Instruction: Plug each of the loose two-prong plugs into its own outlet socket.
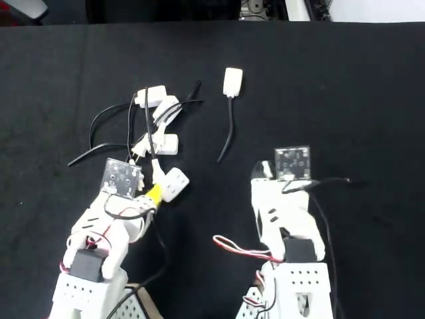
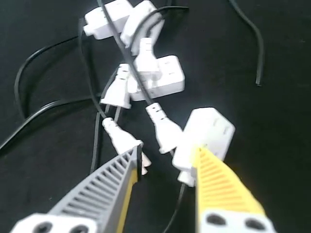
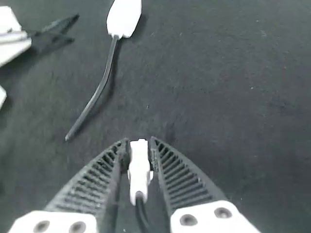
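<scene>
Black cloth-covered table (image 1: 372, 100), two arms side by side at its near edge.

Left gripper (image 2: 166, 153) — one grey finger, one yellow, spread apart — sat at the near edge of a tangle of white plugs and black cords (image 1: 99, 119). A white two-prong plug (image 2: 163, 128) on a black lead lay between the fingers, unpinched. A second white plug (image 2: 121, 137) lay right at the grey finger's tip. A white rectangular outlet block (image 2: 206, 131) sat just beside the yellow finger; could not tell whether they touched.

Farther into the tangle was a white double outlet block (image 2: 165, 77) with a white plug body (image 2: 145, 53) lying over it; could not tell whether it was seated. Another white plug (image 2: 118, 90) lay against that block's side.

Right gripper (image 3: 139, 145) was pressed together on a small white plug (image 3: 139, 167), whose black lead ran back between the fingers.

Ahead of it, well apart, lay a lone white outlet socket (image 3: 124, 13) with a short black cord (image 3: 95, 97) — in the high view it sat clear of the tangle, on the right arm's side.
</scene>
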Motion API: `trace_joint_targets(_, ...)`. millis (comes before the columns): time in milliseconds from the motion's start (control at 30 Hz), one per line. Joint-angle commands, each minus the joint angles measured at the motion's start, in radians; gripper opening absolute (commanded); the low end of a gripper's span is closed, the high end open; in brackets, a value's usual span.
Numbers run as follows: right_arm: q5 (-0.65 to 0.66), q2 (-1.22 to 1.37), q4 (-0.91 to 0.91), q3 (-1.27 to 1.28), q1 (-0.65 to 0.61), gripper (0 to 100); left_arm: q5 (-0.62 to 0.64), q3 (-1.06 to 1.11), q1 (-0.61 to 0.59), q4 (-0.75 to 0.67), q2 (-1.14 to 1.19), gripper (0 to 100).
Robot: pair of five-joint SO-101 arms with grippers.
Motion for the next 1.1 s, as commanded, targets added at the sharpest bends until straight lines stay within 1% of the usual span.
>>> trace_joint_targets(0,-0.095,0.021,-0.02,-0.119,0.015,1.2,-0.009,-0.002,-0.05,-0.02,-0.005,19)
trace_joint_targets(133,-0.144,0.188,0.066,-0.275,0.014,1.2,-0.008,-0.013,-0.067,-0.018,-0.005,19)
trace_joint_targets(233,-0.158,0.423,0.095,-0.432,0.015,1.3,-0.003,-0.024,-0.082,-0.011,-0.003,19)
trace_joint_targets(367,-0.175,0.786,0.091,-0.624,0.012,1.3,-0.003,-0.025,-0.12,-0.005,-0.003,19)
trace_joint_targets(433,-0.175,0.955,0.018,-0.687,0.012,1.2,-0.006,-0.015,-0.159,0.003,-0.003,19)
trace_joint_targets(600,-0.17,1.264,-0.282,-0.73,-0.015,1.2,-0.009,-0.013,-0.254,0.091,-0.003,19)
trace_joint_targets(667,-0.169,1.334,-0.359,-0.722,-0.034,1.2,-0.028,-0.005,-0.265,0.087,-0.003,19)
trace_joint_targets(767,-0.147,1.376,-0.376,-0.696,-0.055,1.2,-0.077,0.012,-0.263,0.092,-0.003,19)
trace_joint_targets(867,-0.08,1.359,-0.344,-0.679,-0.044,1.3,-0.081,0.015,-0.262,0.091,-0.003,19)
trace_joint_targets(1000,-0.068,1.34,-0.249,-0.688,-0.04,1.5,-0.084,0.015,-0.262,0.091,-0.003,19)
trace_joint_targets(1067,-0.04,1.34,-0.193,-0.7,-0.04,1.5,-0.084,0.015,-0.262,0.091,-0.003,19)
